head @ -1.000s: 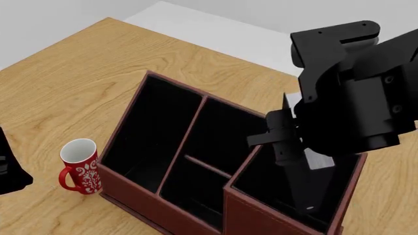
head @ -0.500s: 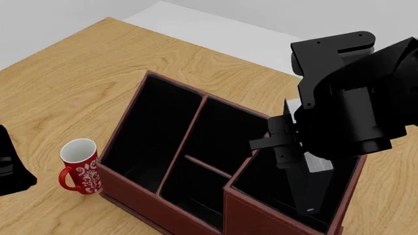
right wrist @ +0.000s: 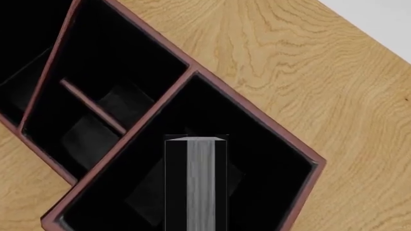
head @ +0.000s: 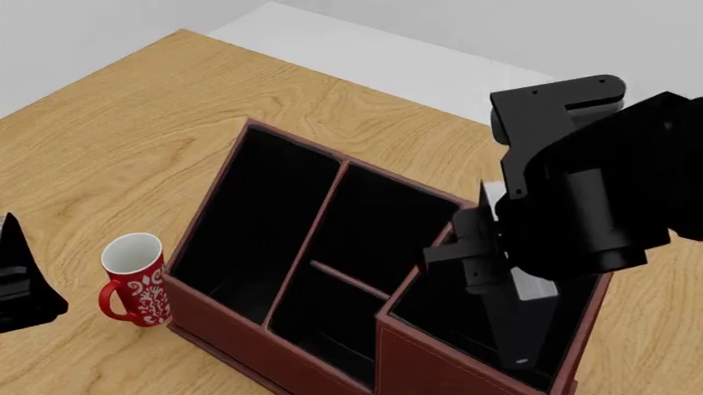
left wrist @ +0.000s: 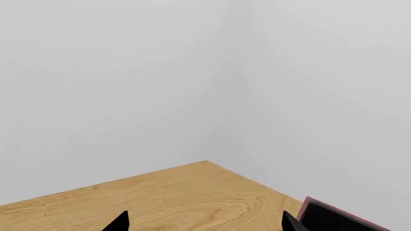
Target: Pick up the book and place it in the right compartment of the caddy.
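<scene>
The dark red caddy (head: 288, 138) stands on the wooden table. My right gripper (head: 489, 257) is over its right compartment (head: 437, 303), shut on the black book (head: 516, 329). The book hangs tilted, its lower end down inside that section and its white page edges (head: 535, 288) showing near the arm. In the right wrist view the book (right wrist: 200, 183) shows end-on, with the right compartment (right wrist: 263, 154) all around it; the fingers themselves are hidden. My left gripper (left wrist: 205, 227) is open, its fingertips (left wrist: 119, 222) wide apart over bare wood, well left of the caddy (left wrist: 330, 216).
A red mug (head: 134, 280) with a white pattern stands by the caddy's left front corner, close to my left gripper (head: 22, 284). The long narrow section (head: 258, 214) and the crossbar-split middle section (head: 351, 247) hold nothing. The table's far edge (head: 363, 78) borders pale walls.
My right arm has sunk a little, carrying the book deeper into the right compartment. The left gripper has moved slightly right at the head view's left edge.
</scene>
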Robot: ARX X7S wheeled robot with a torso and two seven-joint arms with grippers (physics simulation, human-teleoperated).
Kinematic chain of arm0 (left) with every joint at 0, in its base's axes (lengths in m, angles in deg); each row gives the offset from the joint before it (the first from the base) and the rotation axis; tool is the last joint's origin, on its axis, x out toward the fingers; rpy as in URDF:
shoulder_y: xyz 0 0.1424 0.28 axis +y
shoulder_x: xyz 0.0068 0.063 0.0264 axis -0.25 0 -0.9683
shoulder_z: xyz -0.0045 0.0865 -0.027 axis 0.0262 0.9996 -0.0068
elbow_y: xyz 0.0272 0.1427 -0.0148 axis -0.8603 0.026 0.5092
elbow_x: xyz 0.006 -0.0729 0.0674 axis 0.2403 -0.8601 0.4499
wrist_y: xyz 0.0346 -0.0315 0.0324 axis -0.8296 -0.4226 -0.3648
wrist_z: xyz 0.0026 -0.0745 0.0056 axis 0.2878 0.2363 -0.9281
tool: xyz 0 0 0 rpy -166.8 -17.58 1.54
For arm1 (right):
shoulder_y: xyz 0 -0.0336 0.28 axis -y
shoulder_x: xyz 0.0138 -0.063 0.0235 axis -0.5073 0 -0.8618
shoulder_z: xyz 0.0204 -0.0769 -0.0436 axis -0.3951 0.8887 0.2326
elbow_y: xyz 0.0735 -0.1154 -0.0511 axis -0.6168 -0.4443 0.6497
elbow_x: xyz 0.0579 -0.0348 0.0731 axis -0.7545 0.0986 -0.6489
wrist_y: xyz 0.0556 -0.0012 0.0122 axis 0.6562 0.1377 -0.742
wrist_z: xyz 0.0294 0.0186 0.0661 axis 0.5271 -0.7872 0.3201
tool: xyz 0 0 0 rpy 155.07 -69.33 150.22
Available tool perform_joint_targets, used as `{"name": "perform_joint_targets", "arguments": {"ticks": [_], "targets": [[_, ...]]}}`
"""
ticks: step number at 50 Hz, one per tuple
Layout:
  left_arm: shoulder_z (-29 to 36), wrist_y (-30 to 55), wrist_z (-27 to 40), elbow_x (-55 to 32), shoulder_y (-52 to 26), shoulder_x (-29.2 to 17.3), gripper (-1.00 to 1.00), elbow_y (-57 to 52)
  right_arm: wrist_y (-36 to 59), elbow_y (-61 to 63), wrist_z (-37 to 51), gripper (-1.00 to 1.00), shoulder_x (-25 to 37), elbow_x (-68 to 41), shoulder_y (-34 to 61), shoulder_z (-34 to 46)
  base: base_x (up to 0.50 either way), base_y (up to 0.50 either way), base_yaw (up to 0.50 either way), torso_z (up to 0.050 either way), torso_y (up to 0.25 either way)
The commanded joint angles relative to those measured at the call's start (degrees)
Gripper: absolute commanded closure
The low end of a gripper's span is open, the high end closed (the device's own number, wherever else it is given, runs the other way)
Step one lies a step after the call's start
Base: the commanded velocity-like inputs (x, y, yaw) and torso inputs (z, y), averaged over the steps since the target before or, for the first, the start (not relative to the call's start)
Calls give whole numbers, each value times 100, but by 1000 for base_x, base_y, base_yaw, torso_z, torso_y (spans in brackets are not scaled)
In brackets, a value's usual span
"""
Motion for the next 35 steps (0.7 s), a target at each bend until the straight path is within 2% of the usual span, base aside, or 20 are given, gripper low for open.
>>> {"name": "perform_joint_targets", "arguments": {"ticks": [1, 35], "targets": [[28, -1, 13, 9, -3, -9, -100, 2, -65, -144, -332, 100, -105, 534, -19, -30, 0, 0, 0, 0, 0], [109, -44, 35, 56, -34, -16, -100, 111, -241, -539, -977, 100, -337, 1128, -219, 252, 0, 0, 0, 0, 1]]}}
